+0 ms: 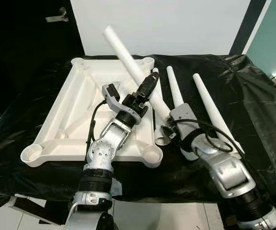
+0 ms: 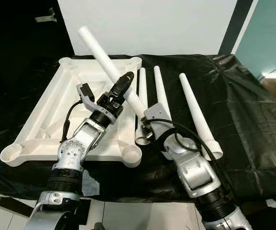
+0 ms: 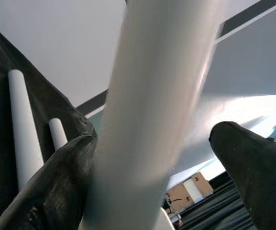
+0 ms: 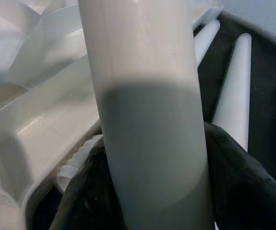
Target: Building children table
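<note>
An upturned white tabletop (image 1: 75, 103), its ribbed underside and four corner sockets facing up, lies on a surface draped in black sheeting (image 1: 252, 120). A tapered white leg (image 1: 128, 60) is held tilted above the tabletop's right edge, narrow end up toward the wall and wide end low near the front right corner socket (image 1: 152, 154). The right gripper (image 4: 142, 191) is clamped around the leg's wide lower part, both fingers pressing its sides. The left gripper (image 1: 149, 84) straddles the leg higher up: one finger (image 3: 56, 177) touches it, the other (image 3: 252, 167) stands clear, so the fingers are parted. Three spare legs (image 2: 195, 112) lie side by side on the sheeting, just right of the tabletop.
</note>
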### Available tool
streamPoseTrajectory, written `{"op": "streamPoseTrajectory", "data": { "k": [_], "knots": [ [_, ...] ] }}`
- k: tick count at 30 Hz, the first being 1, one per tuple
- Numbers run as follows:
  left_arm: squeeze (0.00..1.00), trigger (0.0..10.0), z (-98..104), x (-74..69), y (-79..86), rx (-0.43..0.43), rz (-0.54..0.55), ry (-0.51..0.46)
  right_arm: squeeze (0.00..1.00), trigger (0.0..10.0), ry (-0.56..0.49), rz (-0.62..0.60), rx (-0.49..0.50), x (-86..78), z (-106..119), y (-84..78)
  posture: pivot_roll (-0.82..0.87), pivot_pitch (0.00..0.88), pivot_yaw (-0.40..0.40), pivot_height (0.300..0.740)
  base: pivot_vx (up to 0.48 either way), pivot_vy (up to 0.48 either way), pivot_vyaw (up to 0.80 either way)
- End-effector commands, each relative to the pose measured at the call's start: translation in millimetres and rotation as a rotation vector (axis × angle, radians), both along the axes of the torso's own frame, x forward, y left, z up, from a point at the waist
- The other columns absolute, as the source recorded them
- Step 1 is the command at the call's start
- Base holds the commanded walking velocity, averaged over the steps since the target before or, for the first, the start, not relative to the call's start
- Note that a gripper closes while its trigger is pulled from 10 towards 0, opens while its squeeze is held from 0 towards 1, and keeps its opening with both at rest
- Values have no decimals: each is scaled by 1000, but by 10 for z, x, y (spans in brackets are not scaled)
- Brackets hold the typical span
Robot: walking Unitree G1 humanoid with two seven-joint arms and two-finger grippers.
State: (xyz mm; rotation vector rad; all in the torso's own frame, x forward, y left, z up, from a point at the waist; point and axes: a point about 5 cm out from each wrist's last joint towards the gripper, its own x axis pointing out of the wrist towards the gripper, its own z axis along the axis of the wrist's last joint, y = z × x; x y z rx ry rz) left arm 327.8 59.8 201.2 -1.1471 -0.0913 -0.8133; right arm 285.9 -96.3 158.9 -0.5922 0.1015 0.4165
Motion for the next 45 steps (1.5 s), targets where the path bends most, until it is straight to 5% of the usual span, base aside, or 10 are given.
{"op": "streamPoseTrajectory", "data": {
  "k": [1,10,12,18,21,22,28,33,39,45],
  "knots": [
    [0,10000,157,-81,-59,-61,-124,-244,0,0,-45,17,-114,-11,-92,67,-125,2,32,740,0,0,0],
    [0,10000,156,-86,-69,-55,-132,-237,0,0,-226,29,-342,82,-50,82,-118,2,34,740,0,0,0],
    [0,0,170,-95,-58,-74,-139,-244,0,0,-237,32,-348,79,-65,103,-115,1,35,740,0,0,0],
    [0,0,181,-117,-27,-101,-150,-261,0,0,-256,22,-337,73,-95,150,-115,1,37,740,0,0,0],
    [0,0,181,-118,-23,-104,-151,-265,0,1804,-254,6,-303,81,-89,156,-115,1,38,740,0,0,0],
    [0,0,184,-120,-22,-108,-152,-268,0,10000,-252,-2,-283,89,-81,159,-115,1,37,740,0,0,0],
    [0,0,194,-126,-30,-119,-161,-277,0,10000,-240,-31,-173,126,22,156,-119,0,35,740,0,0,0],
    [0,0,194,-135,-39,-124,-171,-284,1000,10000,-207,-41,-59,143,141,153,-122,0,34,740,0,0,0],
    [0,0,200,-142,-44,-129,-178,-291,0,10000,-87,-9,103,131,181,181,-122,0,31,740,0,0,0],
    [0,0,226,-179,-39,-160,-215,-309,0,10000,99,59,326,120,166,53,-123,0,26,740,0,0,0]
  ]
}}
